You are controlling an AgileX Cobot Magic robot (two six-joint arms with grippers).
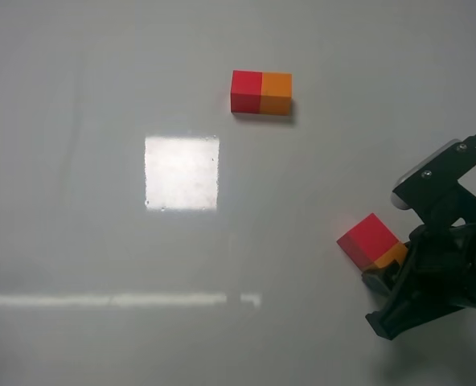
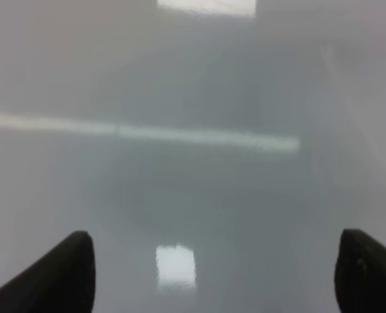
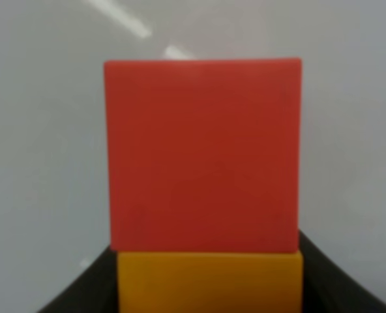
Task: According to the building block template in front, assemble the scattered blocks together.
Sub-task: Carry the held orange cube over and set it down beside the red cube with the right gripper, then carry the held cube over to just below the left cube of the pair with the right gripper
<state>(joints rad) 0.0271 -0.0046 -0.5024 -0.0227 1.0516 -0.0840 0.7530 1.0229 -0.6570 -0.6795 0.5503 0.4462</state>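
As the right gripper [image 1: 392, 264] clamps the orange cube [image 3: 209, 282], red cube [image 3: 203, 153] abuts it.

Grey table [image 1: 77, 161] (glossy), bright square glare [image 1: 182, 173].

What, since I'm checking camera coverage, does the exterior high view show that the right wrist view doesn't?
Only the exterior high view shows the building block template lying apart from the work, a bright glare patch on the table, and the right gripper from outside. Only the right wrist view shows, up close, the straight seam where the two cubes meet, with dark fingers flanking the orange one. Both show the red block touching the orange block.
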